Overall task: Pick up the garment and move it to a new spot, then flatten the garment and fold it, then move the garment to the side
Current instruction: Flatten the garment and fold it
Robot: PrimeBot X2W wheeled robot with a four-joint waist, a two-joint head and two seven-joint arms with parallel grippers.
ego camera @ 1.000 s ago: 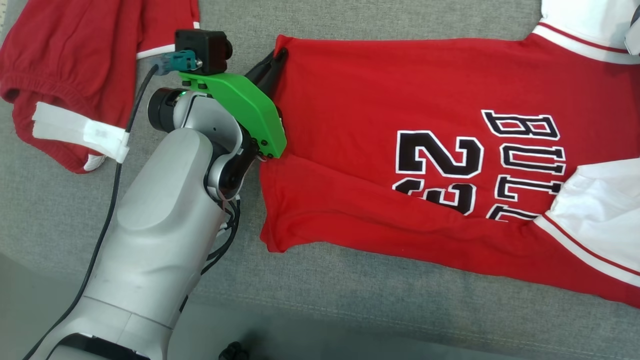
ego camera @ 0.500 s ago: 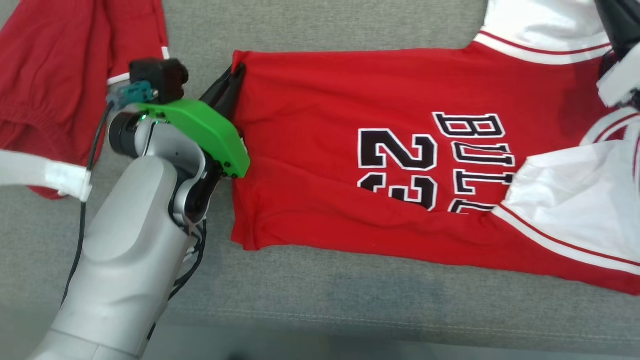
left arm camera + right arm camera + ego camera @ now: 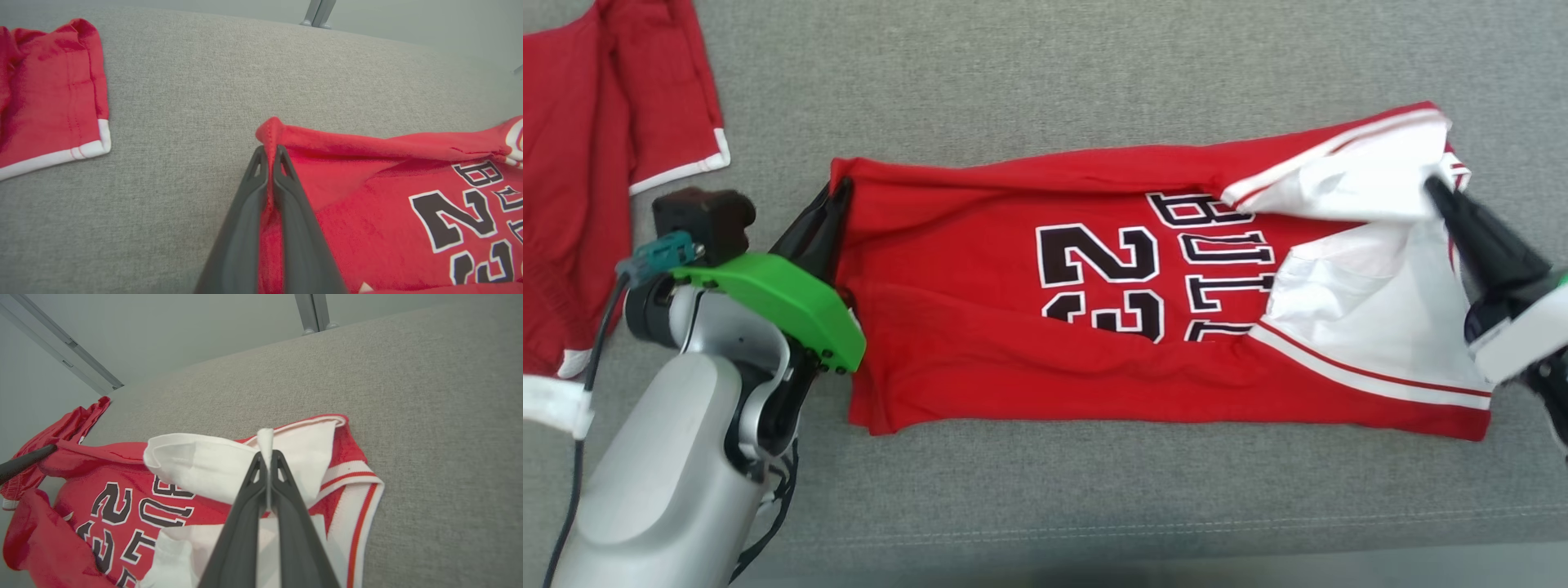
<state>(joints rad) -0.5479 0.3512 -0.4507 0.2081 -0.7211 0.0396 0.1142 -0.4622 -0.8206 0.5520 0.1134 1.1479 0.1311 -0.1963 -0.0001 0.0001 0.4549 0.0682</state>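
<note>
Jersey: the red jersey (image 3: 980, 343) lies stretched from left to right across the middle of the grey surface (image 3: 1045, 82), print side up.
Left tool: the left tool (image 3: 837, 194) is pinched tight on the jersey's far left corner, and red cloth shows between its fingers in the left wrist view.
Right tool: the right tool (image 3: 1436, 188) is clamped on a fold of the white cloth (image 3: 1356, 286) at the jersey's right end and holds it a little raised.
Hidden: a crease and the white cloth cover part of the lettering and number. The green bracket (image 3: 776, 294) hides part of the jersey's left edge.
Cut off: a second red garment (image 3: 596, 163) with white trim runs out of the head view at the left and top. I cannot tell what kind it is.
Edges: the jersey's near edge lies flat, short of the surface's front edge, while its far edge is rumpled.
Open room: bare grey surface lies beyond the jersey, in a band in front of it, and in a strip between it and the second garment.
</note>
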